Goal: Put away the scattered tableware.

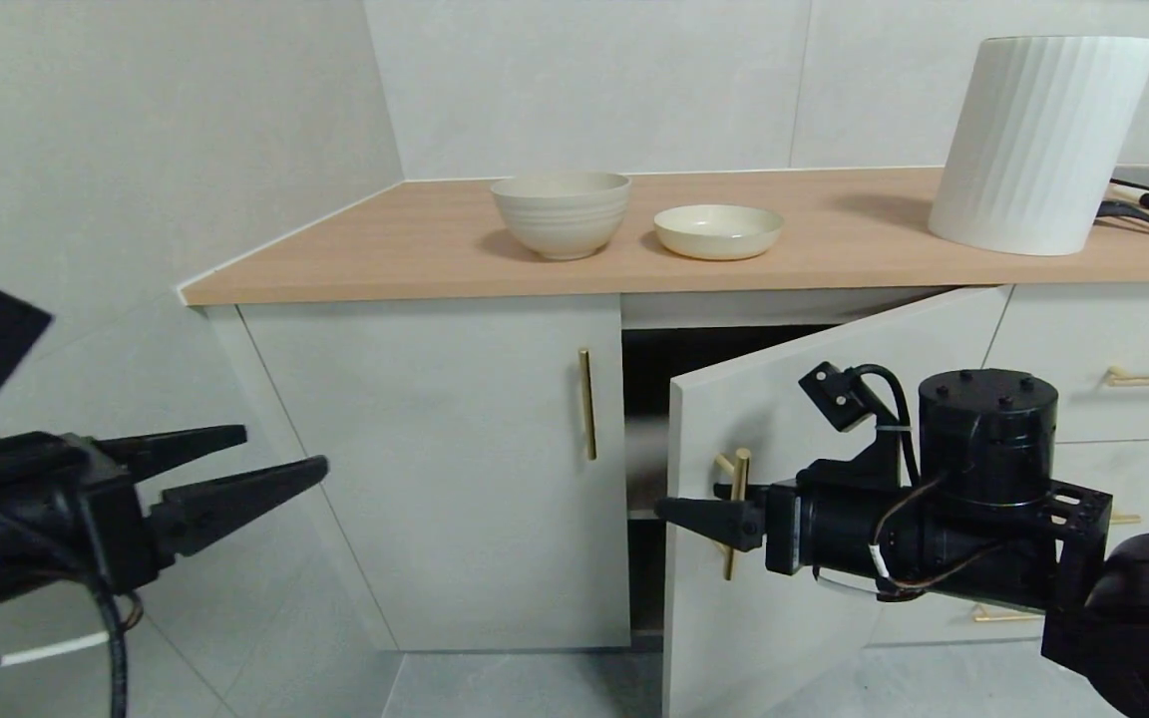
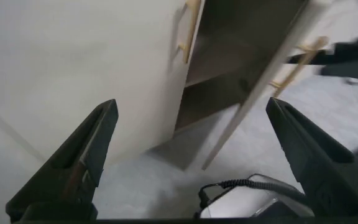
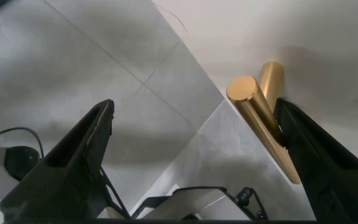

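A ribbed bowl (image 1: 562, 212) and shallow dish (image 1: 718, 230) are seen side by side on the bench (image 1: 385, 249), a white fluted cylinder (image 1: 1043, 140) farther right. Below, the ajar cabinet door (image 1: 764, 598) has its brass handle (image 1: 740, 467) bracketed by the wide-spread right tool (image 1: 694, 516). The left tool (image 1: 285, 449) is held gaping, empty. An inner shelf (image 2: 219, 73) is caught by the left wrist view.

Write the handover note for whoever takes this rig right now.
Left pincer: open, empty, low, left of the cabinet.
Right pincer: open, at the gold handle of the right door, not clamped.
Bowl and shallow dish sit apart on the countertop, untouched.
Done: right door partly open.
Left: likely open it wider, then put both pieces inside.
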